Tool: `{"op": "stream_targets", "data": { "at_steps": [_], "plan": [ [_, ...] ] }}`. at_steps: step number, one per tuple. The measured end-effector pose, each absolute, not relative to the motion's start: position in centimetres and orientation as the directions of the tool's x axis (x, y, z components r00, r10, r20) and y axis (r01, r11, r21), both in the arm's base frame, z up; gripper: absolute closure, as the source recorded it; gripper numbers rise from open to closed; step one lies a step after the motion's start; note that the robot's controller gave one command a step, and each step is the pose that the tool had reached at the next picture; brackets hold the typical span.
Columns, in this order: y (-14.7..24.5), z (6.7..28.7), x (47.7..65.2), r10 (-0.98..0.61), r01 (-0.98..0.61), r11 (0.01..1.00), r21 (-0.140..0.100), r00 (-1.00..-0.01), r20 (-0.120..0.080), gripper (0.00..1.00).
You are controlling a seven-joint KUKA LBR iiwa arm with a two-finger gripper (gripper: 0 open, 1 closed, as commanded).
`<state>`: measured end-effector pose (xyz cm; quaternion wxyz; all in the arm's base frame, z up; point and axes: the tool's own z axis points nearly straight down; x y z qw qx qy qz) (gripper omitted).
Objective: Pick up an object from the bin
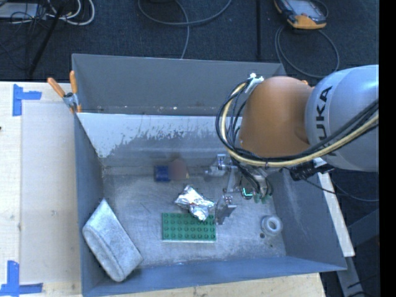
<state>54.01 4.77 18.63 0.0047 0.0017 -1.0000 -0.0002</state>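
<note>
Beside the crumpled foil wad [194,202] the hand [226,209] is held low, its spread indiscernible; it should be centred over the foil, clear of the green studded plate [184,230].

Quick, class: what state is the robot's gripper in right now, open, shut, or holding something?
Gripper: open or shut cannot be told; it sits right beside the crumpled foil ball, at the edge of the green studded plate.

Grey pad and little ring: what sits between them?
A green studded plate lies between the pad and the ring in the camera view, with crumpled foil at its upper edge.
</note>
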Motion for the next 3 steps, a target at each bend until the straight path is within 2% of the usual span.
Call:
{"op": "stream_targets", "data": {
  "at_steps": [1, 2, 3],
  "plan": [
    [5.5, 7.5, 55.7, -0.196, -0.196, 0.981, 0.002, -0.981, 0.0, 0.0],
    [5.5, 7.8, 55.8, -0.194, -0.194, 0.981, 0.002, -0.981, 0.0, 1.0],
    [4.7, 22.1, 57.2, -0.47, -0.47, 0.883, -0.003, -0.883, -0.007, 1.0]
  ]
}}
